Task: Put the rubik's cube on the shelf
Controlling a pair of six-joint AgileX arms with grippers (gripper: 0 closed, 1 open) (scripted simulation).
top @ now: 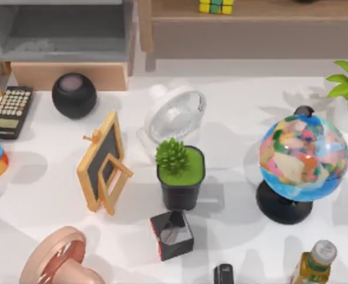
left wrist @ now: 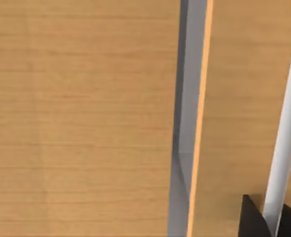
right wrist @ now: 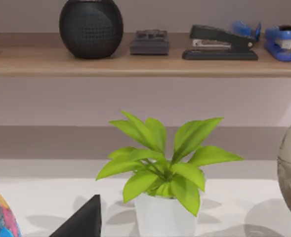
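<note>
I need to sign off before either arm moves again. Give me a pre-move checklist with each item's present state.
1. Rubik's cube is on the shelf: ok, it sits on the light-wood board at the top view's upper edge.
2. Cube free of any gripper: ok, nothing holds it in the top view.
3. Cube lying steady: ok, its base sits flat on the shelf board.
4. Globe upright on its stand: ok.
5. Black-grey cube left on the table: ok.
</note>
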